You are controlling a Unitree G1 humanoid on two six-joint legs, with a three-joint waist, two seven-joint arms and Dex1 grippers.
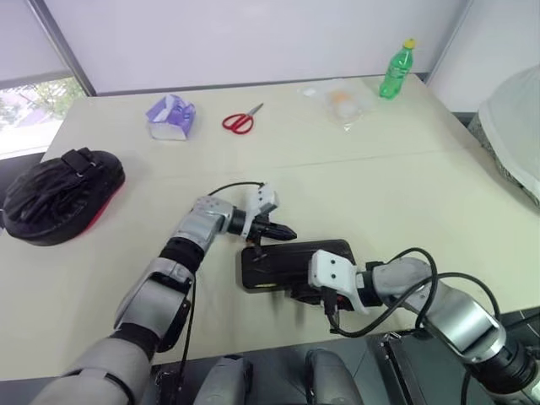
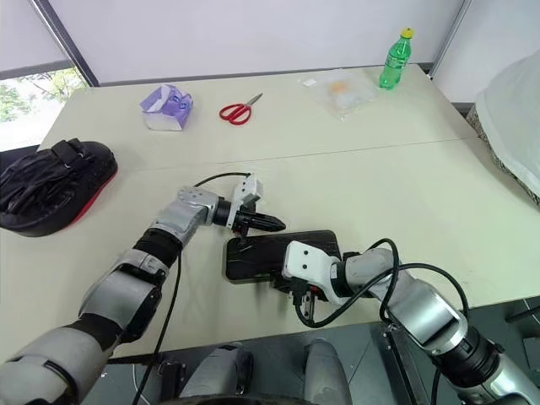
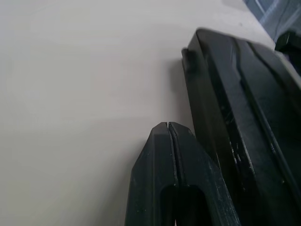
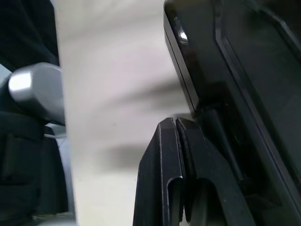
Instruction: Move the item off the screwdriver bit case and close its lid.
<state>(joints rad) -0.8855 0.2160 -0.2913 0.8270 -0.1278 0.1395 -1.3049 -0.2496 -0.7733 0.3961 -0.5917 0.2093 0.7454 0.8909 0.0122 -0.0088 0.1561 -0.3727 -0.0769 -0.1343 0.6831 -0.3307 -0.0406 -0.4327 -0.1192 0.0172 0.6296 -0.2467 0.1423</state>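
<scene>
The left gripper (image 1: 285,230) has its two black fingers pressed tight together and holds nothing. It sits at the far edge of the bit case (image 1: 295,261), maybe to steady it. The right gripper (image 2: 297,291) is squeezed tight too, empty, at the near edge. The lid looks folded down flat on the case. The big black mitt (image 1: 59,196) lies far off on the table (image 1: 405,194), so nothing blocks the case.

Left pincer (image 1: 285,230) shut; right pincer (image 4: 175,123) shut, arms converging.
</scene>
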